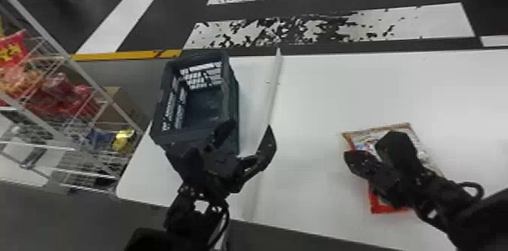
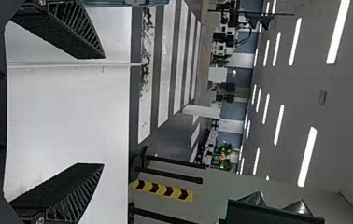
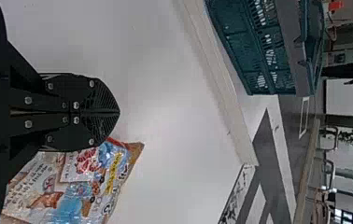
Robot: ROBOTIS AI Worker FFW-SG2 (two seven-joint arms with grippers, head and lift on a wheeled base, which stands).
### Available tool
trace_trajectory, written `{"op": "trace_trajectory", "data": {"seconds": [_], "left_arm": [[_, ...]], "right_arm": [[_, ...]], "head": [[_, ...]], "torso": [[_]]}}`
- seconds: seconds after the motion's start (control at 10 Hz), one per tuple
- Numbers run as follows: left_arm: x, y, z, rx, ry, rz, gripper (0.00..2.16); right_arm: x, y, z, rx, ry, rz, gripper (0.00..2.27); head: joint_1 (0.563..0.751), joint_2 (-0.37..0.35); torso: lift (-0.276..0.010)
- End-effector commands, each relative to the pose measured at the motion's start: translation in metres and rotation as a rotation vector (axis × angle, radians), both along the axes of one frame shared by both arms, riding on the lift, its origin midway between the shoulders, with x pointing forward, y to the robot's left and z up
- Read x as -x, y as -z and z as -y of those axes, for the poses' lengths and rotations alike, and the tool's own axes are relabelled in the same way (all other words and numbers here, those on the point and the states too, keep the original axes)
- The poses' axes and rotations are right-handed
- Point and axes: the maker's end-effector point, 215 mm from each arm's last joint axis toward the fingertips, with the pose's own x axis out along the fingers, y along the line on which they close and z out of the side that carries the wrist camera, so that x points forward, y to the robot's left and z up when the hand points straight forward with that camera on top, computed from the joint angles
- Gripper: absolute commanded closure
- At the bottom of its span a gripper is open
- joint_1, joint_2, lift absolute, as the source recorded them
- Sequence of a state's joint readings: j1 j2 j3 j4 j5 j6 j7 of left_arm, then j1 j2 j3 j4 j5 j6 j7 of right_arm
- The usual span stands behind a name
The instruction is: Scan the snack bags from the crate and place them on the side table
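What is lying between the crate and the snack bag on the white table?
In the head view: a long pale strip, bare tabletop, and part of the open left tool.

Crate (image 3: 247,51): teal, latticed. Right of crate: tabletop (image 1: 321,95), white; snack bag (image 3: 79,191), white, blue, red, tan-edged. Beyond crate: floor (image 1: 321,6), dark grey, white-striped, stripes (image 1: 415,23) black-mottled.

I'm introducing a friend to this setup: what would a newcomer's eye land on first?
Probably the dark crate on the left part of the white table, beside the left gripper's spread fingers. Next, the colorful snack bag at the right, partly hidden by the right gripper. Beyond the table, worn white stripes stand out on the dark floor.
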State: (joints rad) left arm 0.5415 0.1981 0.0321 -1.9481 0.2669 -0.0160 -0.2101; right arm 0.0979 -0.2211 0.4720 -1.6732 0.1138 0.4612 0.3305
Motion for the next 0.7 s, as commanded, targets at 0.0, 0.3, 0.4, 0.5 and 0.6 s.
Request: {"op": "trace_trajectory", "data": {"seconds": [0.0, 0.3, 0.4, 0.5, 0.6], "left_arm": [[0.0, 0.0, 0.001, 0.001, 0.001, 0.0, 0.04], [-0.001, 0.001, -0.001, -0.002, 0.0, -0.001, 0.04], [-0.001, 0.0, -0.001, -0.002, 0.0, 0.0, 0.04], [-0.001, 0.001, 0.0, -0.001, 0.001, -0.002, 0.04], [-0.001, 0.002, 0.0, -0.001, 0.001, -0.002, 0.04]], "right_arm": [[-0.008, 0.007, 0.012, 0.063, 0.014, 0.019, 2.25], [-0.012, -0.003, 0.023, 0.044, 0.039, 0.027, 2.25], [-0.001, -0.009, 0.015, 0.014, 0.026, 0.023, 2.25], [0.009, -0.014, 0.01, 0.0, 0.02, 0.015, 2.25], [0.018, -0.013, 0.008, 0.001, 0.013, 0.005, 2.25]], "head": [[0.695, 0.275], [0.695, 0.237], [0.695, 0.234], [0.695, 0.239], [0.695, 0.25]], "torso": [[-0.081], [-0.081], [-0.081], [-0.081], [-0.081]]}}
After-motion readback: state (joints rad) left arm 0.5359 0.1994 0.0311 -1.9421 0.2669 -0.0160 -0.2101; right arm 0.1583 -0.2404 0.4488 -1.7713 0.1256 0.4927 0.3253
